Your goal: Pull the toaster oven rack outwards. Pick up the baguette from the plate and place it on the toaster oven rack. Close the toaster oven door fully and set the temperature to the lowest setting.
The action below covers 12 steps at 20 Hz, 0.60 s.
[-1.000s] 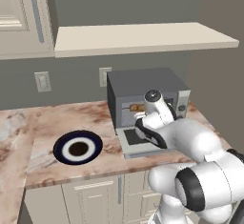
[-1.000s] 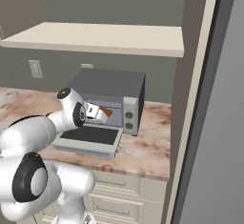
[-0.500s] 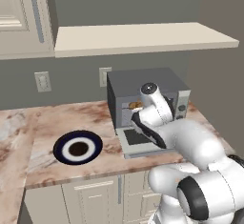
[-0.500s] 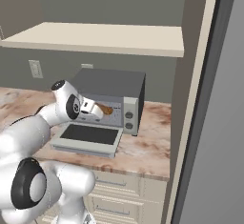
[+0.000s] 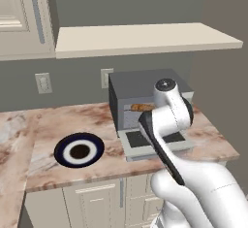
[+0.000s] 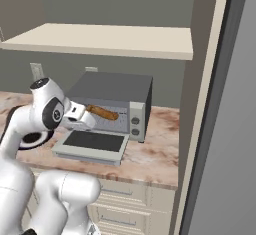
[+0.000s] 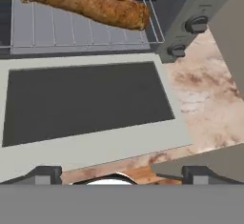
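Observation:
The toaster oven [image 6: 112,86] stands on the counter with its door [image 7: 86,99] folded down flat. Its silver wire rack [image 7: 71,32] carries the golden-brown baguette [image 7: 90,4], which lies crosswise on it and is also seen as the baguette [image 6: 102,112] and the baguette [image 5: 142,107]. My gripper [image 7: 121,175] is open and holds nothing. It hovers over the door's front edge, apart from the bread. From the right side, the gripper [image 6: 86,120] sits just left of the oven mouth. The navy plate [image 5: 63,150] lies bare to the oven's left.
Two knobs [image 7: 196,25] sit on the oven's right panel. A shelf [image 5: 145,38] hangs above the oven. A tall panel [image 6: 205,104] bounds the counter on the right. Marble counter [image 5: 38,125] spreads to the left of the plate.
My hand has drawn back from the oven cavity toward the door's front edge. The baguette stays on the rack.

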Motion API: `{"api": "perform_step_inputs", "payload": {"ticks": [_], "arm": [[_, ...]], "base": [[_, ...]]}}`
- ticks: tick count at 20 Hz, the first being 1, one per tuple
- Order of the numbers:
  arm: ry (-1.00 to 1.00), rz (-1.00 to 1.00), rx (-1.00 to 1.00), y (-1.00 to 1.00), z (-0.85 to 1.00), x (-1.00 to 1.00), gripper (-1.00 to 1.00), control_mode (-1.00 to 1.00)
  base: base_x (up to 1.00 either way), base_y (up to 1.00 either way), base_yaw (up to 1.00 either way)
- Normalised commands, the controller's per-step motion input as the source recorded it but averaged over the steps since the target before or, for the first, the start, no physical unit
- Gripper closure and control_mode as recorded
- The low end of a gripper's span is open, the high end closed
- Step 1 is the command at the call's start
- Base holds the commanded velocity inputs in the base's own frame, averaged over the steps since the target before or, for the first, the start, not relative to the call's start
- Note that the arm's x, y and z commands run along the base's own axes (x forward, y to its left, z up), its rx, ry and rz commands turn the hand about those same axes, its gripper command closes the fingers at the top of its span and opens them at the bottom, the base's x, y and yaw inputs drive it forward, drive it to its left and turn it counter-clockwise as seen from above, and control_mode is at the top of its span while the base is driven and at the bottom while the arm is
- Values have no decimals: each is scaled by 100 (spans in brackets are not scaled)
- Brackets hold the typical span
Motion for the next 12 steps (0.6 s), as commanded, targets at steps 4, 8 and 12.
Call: {"api": "perform_step_inputs", "payload": {"ticks": [4,8,12], "arm": [[10,9,-8,52,-1,-99,-100,-100],[8,13,-19,58,-13,-80,-100,-100],[6,13,-25,46,-14,-48,-100,-100]], "base": [[0,0,0],[0,0,0],[0,0,0]]}}
